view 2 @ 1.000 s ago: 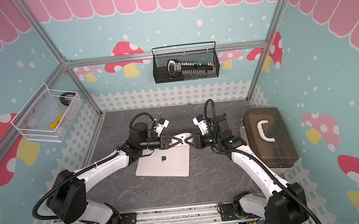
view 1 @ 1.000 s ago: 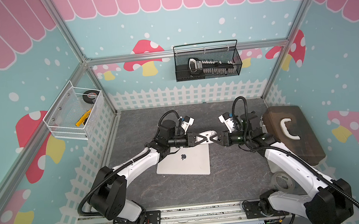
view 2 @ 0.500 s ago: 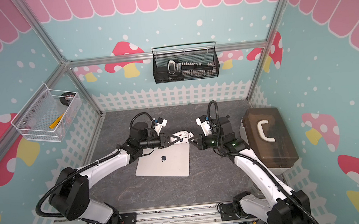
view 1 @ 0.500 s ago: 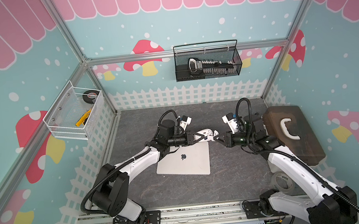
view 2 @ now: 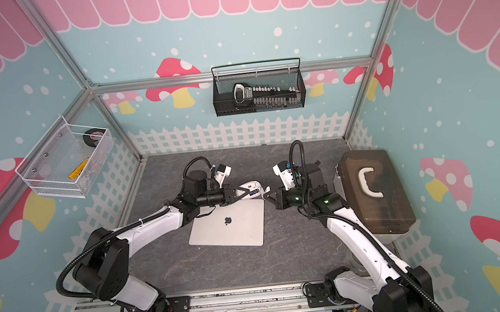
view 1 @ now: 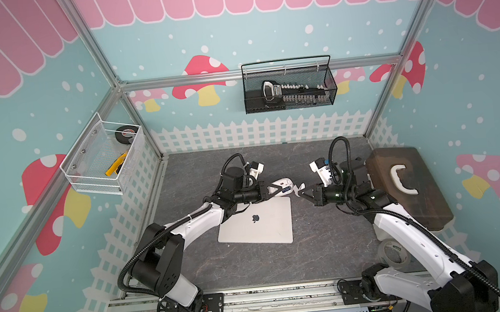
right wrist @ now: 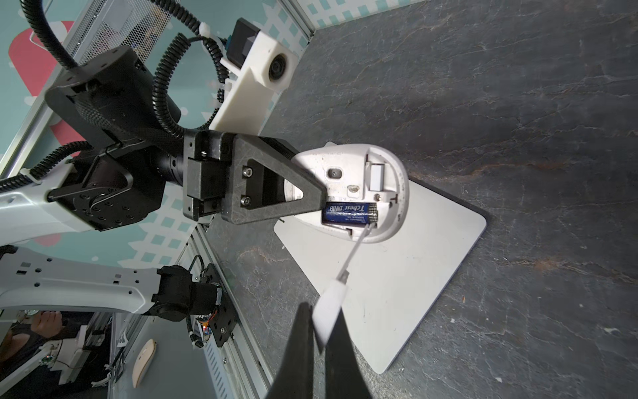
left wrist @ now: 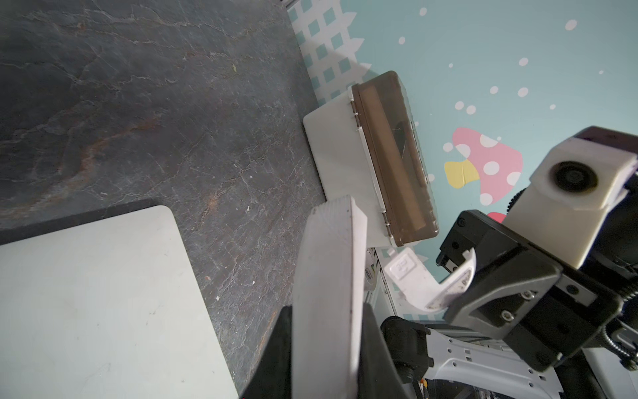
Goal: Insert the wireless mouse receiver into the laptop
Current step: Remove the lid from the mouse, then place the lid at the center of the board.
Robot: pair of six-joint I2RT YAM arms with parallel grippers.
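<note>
Left claw (right wrist: 319, 198) gripping mouse (right wrist: 345, 165), blue battery (right wrist: 348, 214) marked "Tcbest", right claw (right wrist: 322, 311) pinching white cover (left wrist: 411, 276), apple-logo laptop (right wrist: 397, 276)

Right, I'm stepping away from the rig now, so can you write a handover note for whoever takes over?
Left gripper shut on the white mouse, underside exposed, near the far edge of the laptop.
Right gripper shut on the mouse's curved cover, beside the open compartment.
Receiver, seemingly the pale stub, sits in its slot near the battery.
Laptop closed, flat on the table.
Done: compartment opened.
Left: drop cover, pull receiver, plug it in.
</note>
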